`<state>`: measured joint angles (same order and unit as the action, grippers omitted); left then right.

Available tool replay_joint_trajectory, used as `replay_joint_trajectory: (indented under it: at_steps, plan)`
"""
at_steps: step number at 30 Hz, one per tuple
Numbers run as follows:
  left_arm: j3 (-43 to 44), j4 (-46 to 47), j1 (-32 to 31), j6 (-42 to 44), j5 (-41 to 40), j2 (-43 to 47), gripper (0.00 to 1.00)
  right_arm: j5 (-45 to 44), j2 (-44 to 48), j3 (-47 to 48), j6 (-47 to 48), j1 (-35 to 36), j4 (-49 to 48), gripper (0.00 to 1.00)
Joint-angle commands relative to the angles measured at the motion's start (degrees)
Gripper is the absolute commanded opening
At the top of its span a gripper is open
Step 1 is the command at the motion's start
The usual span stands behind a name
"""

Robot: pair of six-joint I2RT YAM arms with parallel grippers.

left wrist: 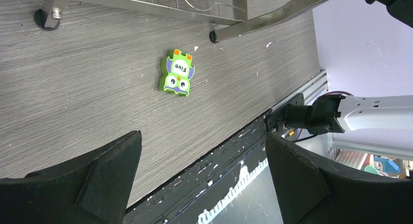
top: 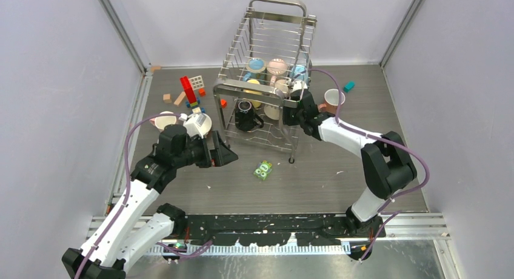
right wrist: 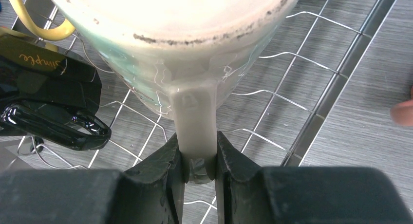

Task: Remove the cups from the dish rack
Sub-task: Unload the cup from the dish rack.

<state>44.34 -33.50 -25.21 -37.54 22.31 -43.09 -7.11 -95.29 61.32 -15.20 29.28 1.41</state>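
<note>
The tall silver wire dish rack stands at the back middle with several cups in it: light blue, pale pink, yellow and black. My right gripper reaches into the rack's right side. In the right wrist view the right gripper is shut on the handle of a pale cream cup, above the rack's wires. A black cup lies to its left. My left gripper stands open and empty high over the table, left of the rack.
A salmon cup stands on the table right of the rack, and two white cups stand left of it by my left arm. Toy blocks lie at the back left. A green owl-shaped toy block lies before the rack's foot.
</note>
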Motion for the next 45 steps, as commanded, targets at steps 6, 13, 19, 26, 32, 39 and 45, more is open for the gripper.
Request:
replay_joint_trajectory:
  at_steps: [6,13,19,26,32,39,45]
  plan:
    - [-1.1,2.7,0.3,-0.7,1.1,1.0,1.0,-4.7,5.9,-4.7,-4.2,0.1,-5.8,0.01]
    - [-1.5,2.7,0.3,-0.9,0.8,1.1,1.0,-5.7,9.7,-7.1,-7.2,0.1,-8.5,0.01]
    - [-1.7,3.5,0.2,-1.3,1.1,0.9,1.0,-5.7,12.5,-7.6,-9.7,0.0,-8.7,0.01]
    - [-1.8,4.3,0.3,-1.6,1.2,0.6,1.0,-6.7,16.1,-7.2,-10.6,0.0,-6.9,0.01]
    - [-2.2,5.1,0.3,-2.0,1.8,0.6,1.0,-9.5,17.8,-5.7,-10.4,0.0,-3.0,0.01]
    - [-2.9,7.0,0.3,-3.4,2.8,1.2,1.0,-12.0,20.4,-5.6,-11.2,0.0,-1.9,0.01]
    - [-3.8,9.7,0.3,-4.8,3.9,2.5,1.0,-13.9,22.7,-3.7,-11.6,-0.1,1.0,0.01]
